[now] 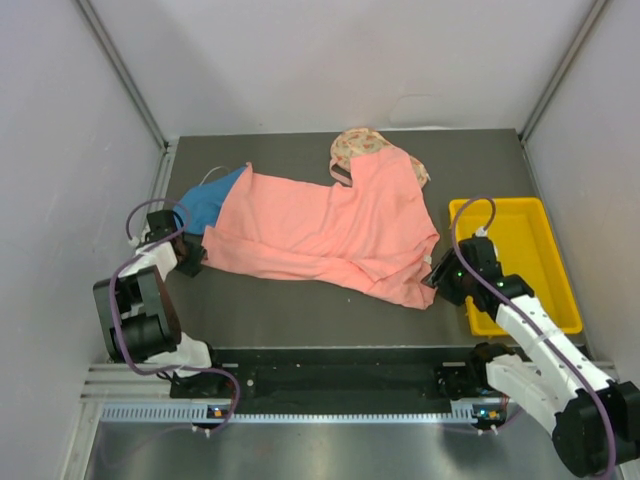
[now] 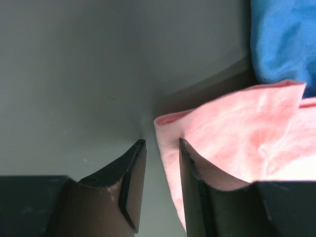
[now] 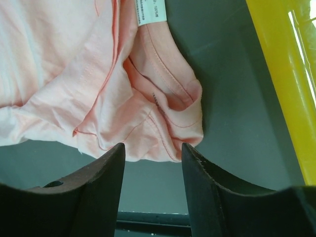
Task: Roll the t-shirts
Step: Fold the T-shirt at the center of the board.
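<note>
The salmon-pink t-shirt (image 1: 320, 225) is lying spread across the desk (image 1: 300, 315), its long axis running left to right, hem pointing at the left edge, collar toward the yellow tray (image 1: 560, 300). The left fingers (image 2: 131, 177) are standing partly open, straddling the hem corner, nothing pinched yet. The right fingers (image 3: 98, 182) are gaping half-wide just short of the collar, holding nothing. Best to bite both ends squarely and tug the shirt flat before rolling.

Salmon-pink t-shirt (image 1: 330, 230) lies rumpled across dark worktop (image 1: 300, 310). Blue t-shirt (image 1: 212, 203) partly under its left end, floral t-shirt (image 1: 355, 148) under its far edge. Left hand (image 1: 190, 258) at near-left corner, right hand (image 1: 437, 275) at near-right corner. Yellow tray (image 1: 560, 300) just beside right hand.
</note>
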